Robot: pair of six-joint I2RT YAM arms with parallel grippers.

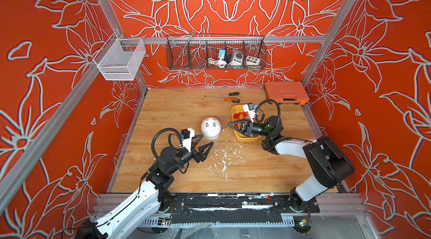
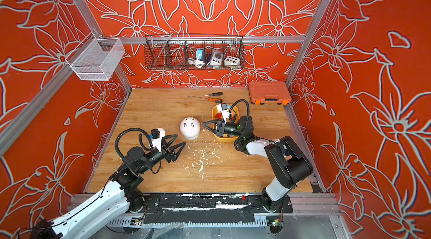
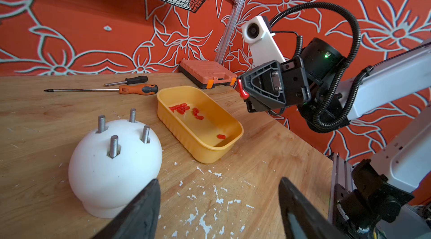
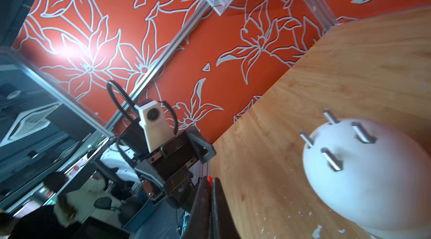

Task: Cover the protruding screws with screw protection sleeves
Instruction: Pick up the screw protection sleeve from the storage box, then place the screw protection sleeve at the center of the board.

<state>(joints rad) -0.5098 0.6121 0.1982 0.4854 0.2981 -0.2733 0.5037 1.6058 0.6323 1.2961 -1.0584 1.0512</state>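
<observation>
Left wrist view, nearest first: the left pincer (image 3: pixel 219 180) stands wide with nothing between its fingers, low over the counter (image 3: pixel 245 156) and just beside the white dome (image 3: pixel 112 174). Four protruding screws (image 3: pixel 113 146) stick up from the dome's top. All are bare, and they splay slightly outward rather than standing parallel. Beyond the dome, the right pincer (image 3: pixel 243 90) is pinched tight on one red sleeve (image 3: pixel 243 94), held in the air between the dome and the yellow tray (image 3: pixel 186 142). The loose sleeves (image 3: pixel 180 108) lie mostly at the tray's far end.

The sleeve looks very light, soft and smooth, so a hard squeeze could squash it or shoot it out. A grip across its closed end, leaving the mouth free, seems best. Only a stub shows past the fingertips, and I cannot tell which end is open. The threaded screws are stiff and will likely drag in the bore, so each sleeve should be pushed on along that screw's own tilt. The dome may slide on the counter, so the left pincer could steady it low on its flank.
</observation>
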